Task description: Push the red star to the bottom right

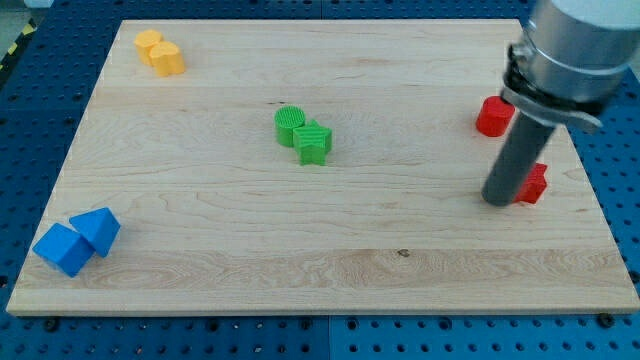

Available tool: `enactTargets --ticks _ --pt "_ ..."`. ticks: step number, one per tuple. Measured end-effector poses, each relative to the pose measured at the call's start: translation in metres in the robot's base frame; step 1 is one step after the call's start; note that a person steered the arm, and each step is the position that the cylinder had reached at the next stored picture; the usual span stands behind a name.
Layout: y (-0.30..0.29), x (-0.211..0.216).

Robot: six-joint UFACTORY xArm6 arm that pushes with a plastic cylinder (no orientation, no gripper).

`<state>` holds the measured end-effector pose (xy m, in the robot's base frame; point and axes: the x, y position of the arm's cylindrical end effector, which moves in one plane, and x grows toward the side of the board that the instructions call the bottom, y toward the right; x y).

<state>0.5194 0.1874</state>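
A red star (534, 184) lies at the view's right, near the board's right edge and a little below mid-height; the rod hides its left part. My tip (498, 200) rests on the board right against the star's left side. A second red block (493, 116), roughly a cylinder, sits above it, partly behind the arm's grey body (575, 50).
Two green blocks (303, 134) touch near the board's middle. Two yellow blocks (160, 52) sit at the top left. Two blue blocks (78, 240) sit at the bottom left. The wooden board (320, 280) lies on a blue pegboard; its right edge is close to the star.
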Motion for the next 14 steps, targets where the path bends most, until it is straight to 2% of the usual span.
enactTargets --ticks 1,3,4,5,6,9,11,12,13,14 --pt "-0.004 -0.002" --pt "-0.036 -0.062" --pt "-0.028 -0.066" --pt "0.008 -0.066" --pt "0.008 -0.066" --pt "0.02 0.007" --pt "0.02 0.019" --pt "0.018 -0.027" --pt "0.024 -0.054" --pt "0.06 -0.05"
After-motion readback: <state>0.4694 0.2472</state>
